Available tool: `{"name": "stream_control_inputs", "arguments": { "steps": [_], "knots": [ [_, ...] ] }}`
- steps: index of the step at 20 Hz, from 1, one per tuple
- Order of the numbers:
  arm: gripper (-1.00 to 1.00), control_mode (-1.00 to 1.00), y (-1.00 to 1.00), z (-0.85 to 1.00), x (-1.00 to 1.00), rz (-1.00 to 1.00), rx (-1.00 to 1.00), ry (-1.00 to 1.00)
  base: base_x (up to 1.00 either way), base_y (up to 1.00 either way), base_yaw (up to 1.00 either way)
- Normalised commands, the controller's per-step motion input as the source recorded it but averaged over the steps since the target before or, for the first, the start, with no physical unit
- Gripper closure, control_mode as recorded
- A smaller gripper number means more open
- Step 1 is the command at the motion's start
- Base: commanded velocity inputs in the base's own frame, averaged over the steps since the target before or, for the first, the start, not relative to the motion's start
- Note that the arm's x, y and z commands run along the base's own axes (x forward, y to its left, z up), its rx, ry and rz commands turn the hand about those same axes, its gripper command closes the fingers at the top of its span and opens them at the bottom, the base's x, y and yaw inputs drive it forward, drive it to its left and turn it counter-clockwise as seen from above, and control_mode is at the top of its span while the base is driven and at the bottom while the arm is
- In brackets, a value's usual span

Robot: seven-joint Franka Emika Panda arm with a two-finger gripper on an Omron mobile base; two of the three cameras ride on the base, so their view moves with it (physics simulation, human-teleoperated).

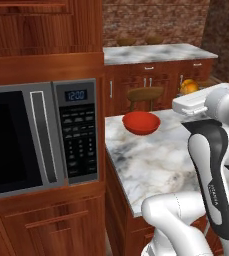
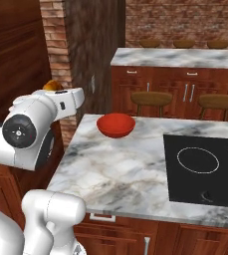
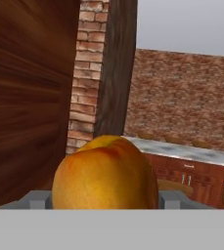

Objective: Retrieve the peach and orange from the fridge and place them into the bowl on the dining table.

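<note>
Off to the side of the dining table (image 2: 115,169), the robot's gripper (image 3: 105,200) pinches a fruit between its two fingers, the round body filling the low centre of the hand view. Its skin runs yellow-orange with a reddish blush, so it reads as the peach (image 3: 105,177), though the colour alone does not settle that against the orange. From the base cameras the same fruit peeks out just past the white wrist, held high and level rather than over the marble.

Beyond the hand, the bowl (image 2: 115,124) sits near the table's edge on the side toward the stools, glossy red and with nothing in it. From the right base view it lies to the right of the carried fruit and lower; the coming move looks like a swing across toward it, then a descent over its rim. A round fruit could roll if let go too high.

Farther along the marble a black cooktop (image 2: 205,169) is set into the top, well apart from the bowl. Wooden stools (image 2: 152,97) stand behind the table, then a marble wall counter (image 2: 177,57) with drawers, and a brick wall (image 2: 180,20) closes the room. A microwave (image 1: 41,137) fills the cabinet at the left of the left base view.
</note>
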Motion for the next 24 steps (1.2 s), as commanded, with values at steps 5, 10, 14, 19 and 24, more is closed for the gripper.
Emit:
{"name": "stream_control_inputs", "arguments": {
  "steps": [5, 10, 14, 19, 24],
  "knots": [
    [1.00, -1.00, -0.18, 0.00, 0.48, 0.00, 0.00, 0.19, 0.08, -0.02, 0.00],
    [1.00, -1.00, -0.43, 0.00, 0.66, 0.00, 0.01, 0.32, 0.00, 0.00, 0.00],
    [1.00, -1.00, -0.45, -0.02, 0.28, 0.00, 0.00, 0.21, 0.00, 0.00, 0.00],
    [1.00, -1.00, -0.30, -0.31, 0.22, 0.00, 0.00, 0.15, 0.00, 0.00, 0.00],
    [1.00, -1.00, -0.04, -0.43, 0.33, 0.00, 0.00, 0.18, 0.00, 0.00, 0.00]
  ]
}}
